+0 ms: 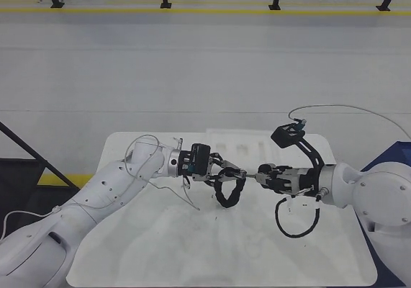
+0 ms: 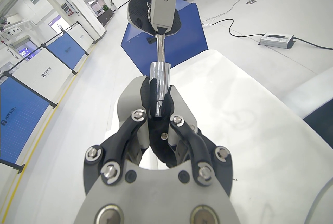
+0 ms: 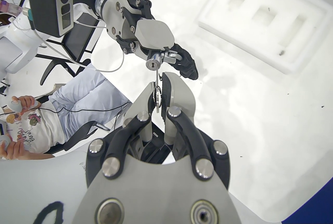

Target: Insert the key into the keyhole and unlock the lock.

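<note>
**Item:** short chrome cylindrical lock (image 2: 160, 79) with black cable loop (image 1: 227, 193).
- Held in the air over the white table (image 1: 191, 245), not resting on it.
- Clamped by the left gripper (image 2: 157, 95), fingers (image 2: 128, 103) closed narrowly on the cylinder's rear half and on the black cable beside it.
- Long axis level, running across the table.
- Keyhole end turned away from the left gripper and toward the right gripper (image 2: 161, 28).

**Item:** small flat silver key (image 2: 160, 49).
- Directly in front of the lock's keyhole end, long axis in line with the cylinder, tip toward the lock.
- Bow pinched edge-on between the right gripper's fingers (image 3: 182, 97), pressed nearly together.
- Blade projecting free beyond the fingertips.

**By view:**
- Left wrist: cylinder's side and key blade seen lengthwise, tip reaching the end face.
- Right wrist: end face head-on, keyhole slot uncovered, key tip at the face's rim. Whether touching, cannot tell.
- Top: cable loop hanging below the lock, both grippers nose to nose at the lock.

**Surroundings:** white foam tray (image 3: 260, 38) with three rectangular recesses, on the table on the far side of the lock from the robot, well apart.
</note>
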Available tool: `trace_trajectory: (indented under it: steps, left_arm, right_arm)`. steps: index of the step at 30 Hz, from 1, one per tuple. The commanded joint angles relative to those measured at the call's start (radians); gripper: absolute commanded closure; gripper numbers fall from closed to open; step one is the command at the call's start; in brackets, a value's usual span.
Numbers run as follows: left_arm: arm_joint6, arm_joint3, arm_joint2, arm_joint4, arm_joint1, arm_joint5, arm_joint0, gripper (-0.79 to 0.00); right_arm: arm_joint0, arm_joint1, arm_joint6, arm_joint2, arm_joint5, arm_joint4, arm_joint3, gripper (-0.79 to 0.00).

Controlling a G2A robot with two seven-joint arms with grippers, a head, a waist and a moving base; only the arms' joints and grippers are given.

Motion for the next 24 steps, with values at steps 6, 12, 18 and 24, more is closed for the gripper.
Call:
trace_trajectory:
  steps: [6,12,18,24]
  left_arm:
    - [0.011,0.015,-0.006,0.007,-0.008,-0.014,0.005,0.000]
    - [0.035,0.031,-0.008,0.002,-0.017,-0.039,0.007,0.000]
    - [0.044,0.044,-0.009,0.010,-0.025,-0.051,0.007,0.000]
    - [0.041,0.049,-0.009,0.005,-0.031,-0.054,0.007,0.000]
  right_arm:
    - [-0.001,0.003,-0.010,-0.001,-0.002,0.000,-0.005,0.000]
    - [-0.002,0.007,-0.008,0.000,-0.011,0.000,-0.010,0.000]
    - [-0.002,0.009,-0.010,-0.001,-0.017,0.008,-0.009,0.000]
    - [0.001,0.011,-0.010,-0.009,-0.026,0.014,-0.008,0.000]
